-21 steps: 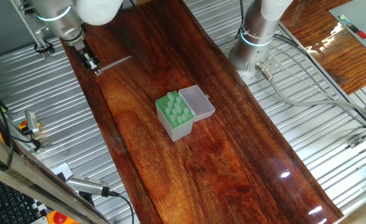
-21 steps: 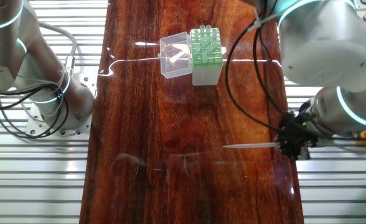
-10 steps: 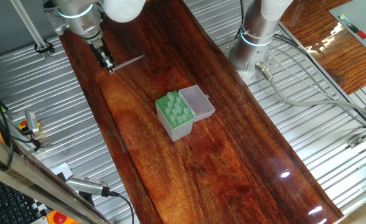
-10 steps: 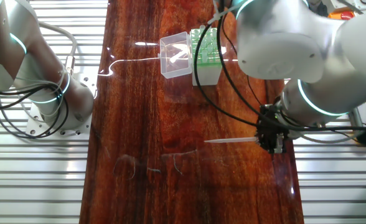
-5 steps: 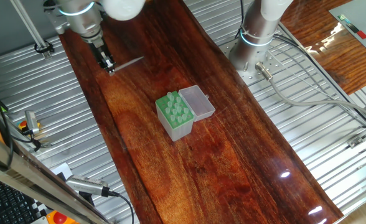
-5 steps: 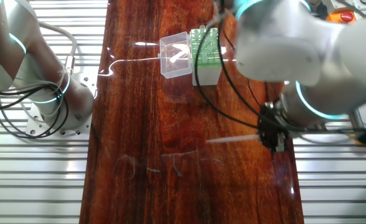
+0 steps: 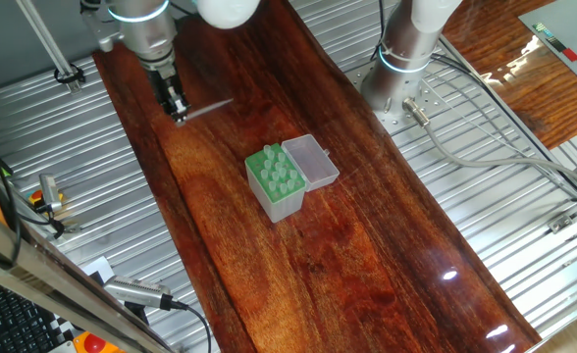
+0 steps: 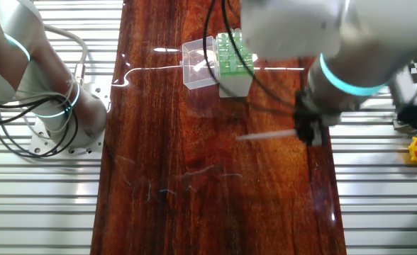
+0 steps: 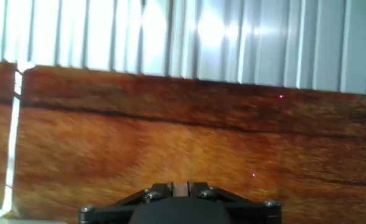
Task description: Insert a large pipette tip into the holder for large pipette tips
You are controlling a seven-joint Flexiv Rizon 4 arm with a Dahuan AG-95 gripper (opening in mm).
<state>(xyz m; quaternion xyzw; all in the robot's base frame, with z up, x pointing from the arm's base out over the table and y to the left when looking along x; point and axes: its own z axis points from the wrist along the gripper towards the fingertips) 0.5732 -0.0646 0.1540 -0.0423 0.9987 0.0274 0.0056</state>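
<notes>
— Pipette tip [image 7: 210,104]: where is it?

— Clamped at its wide end in the jaws of the gripper [image 7: 180,113], lying level above the dark wooden surface [image 7: 367,245]. In the one fixed view it sticks out toward 3 o'clock from the jaws; in the other fixed view the tip [image 8: 265,134] points toward 9 o'clock from the gripper [image 8: 313,134].

— And the holder?

— The holder [image 7: 275,182] sits near the middle of the surface, green perforated top up, its clear lid [image 7: 310,163] hinged open and lying flat beside it at 2 o'clock. It is well apart from the tip, at about 5 o'clock from the gripper in that view. In the other fixed view the holder [image 8: 234,62] stands at about 11 o'clock from the gripper.

— Does the hand view help?

— Little. It shows blurred wood and ribbed metal, with the gripper body [image 9: 180,208] at the bottom edge; the tip itself cannot be made out there.
</notes>
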